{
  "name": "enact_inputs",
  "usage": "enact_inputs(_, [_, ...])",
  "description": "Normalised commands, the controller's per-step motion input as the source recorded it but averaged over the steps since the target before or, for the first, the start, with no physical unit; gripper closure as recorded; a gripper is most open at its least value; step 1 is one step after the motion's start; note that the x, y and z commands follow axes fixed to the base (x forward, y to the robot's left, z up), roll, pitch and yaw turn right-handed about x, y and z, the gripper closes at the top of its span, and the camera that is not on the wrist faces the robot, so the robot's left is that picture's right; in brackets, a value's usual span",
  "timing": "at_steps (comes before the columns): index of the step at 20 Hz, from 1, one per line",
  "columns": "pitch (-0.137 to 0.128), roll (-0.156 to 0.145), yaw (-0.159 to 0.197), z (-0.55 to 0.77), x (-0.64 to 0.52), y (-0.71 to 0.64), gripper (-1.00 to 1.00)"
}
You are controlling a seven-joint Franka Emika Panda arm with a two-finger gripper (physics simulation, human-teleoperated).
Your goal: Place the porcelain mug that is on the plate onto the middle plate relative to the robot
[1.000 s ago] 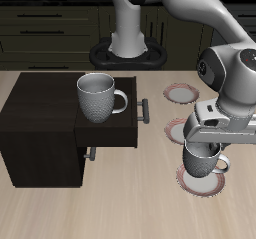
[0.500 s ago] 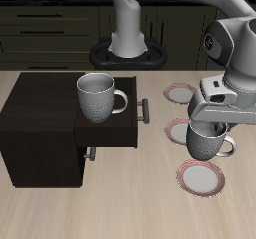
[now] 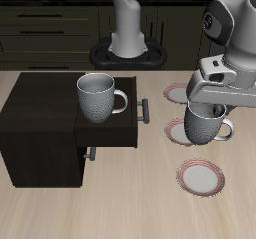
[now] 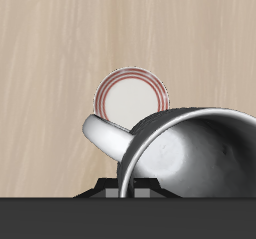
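Note:
My gripper is shut on the rim of the porcelain mug and holds it in the air. The mug hangs upright, handle to the side, over the edge of the middle plate, well above it. The plate nearest the table's front edge is empty. A third identical saucer lies farther back. In the wrist view the mug fills the foreground with its handle sticking out. An empty saucer lies on the table beyond it; I cannot tell which one.
A larger look-alike mug stands in the open drawer of a dark wooden cabinet, whose drawer front with a grey handle faces the saucers. The robot's base is at the table's back.
My gripper has lifted the porcelain mug off the plate nearest the front edge and carried it up and back, toward the middle plate.

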Motion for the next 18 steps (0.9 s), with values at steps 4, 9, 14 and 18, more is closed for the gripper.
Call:
enact_inputs(4, [-0.026,-0.015,0.011,-0.04,-0.32,-0.08,1.00])
enact_inputs(9, [-0.051,-0.006,-0.004,-0.02,-0.58,-0.11,1.00])
enact_inputs(14, [-0.035,-0.008,0.001,-0.06,-0.33,-0.10,1.00])
enact_inputs(18, [-0.088,0.010,0.055,-0.01,-0.51,-0.12,1.00])
